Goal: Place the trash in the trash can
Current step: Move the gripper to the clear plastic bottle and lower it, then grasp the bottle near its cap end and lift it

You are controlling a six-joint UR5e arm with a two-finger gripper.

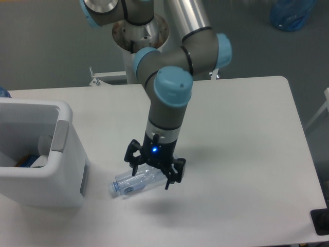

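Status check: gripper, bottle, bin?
Gripper open, fingers still well above the clear bluish crinkled plastic bottle, which lies flat on the table. Large white rectangular bin to its left. Nothing between them.

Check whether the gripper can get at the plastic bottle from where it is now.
Probably yes: the gripper sits open right over the bottle, both fingers still above it, and nothing lies between them on the table.

You see: clear bluish bottle (134, 182), black gripper (152, 176) with blue light, white trash can (54, 180) with grey panel, white table (241, 154).
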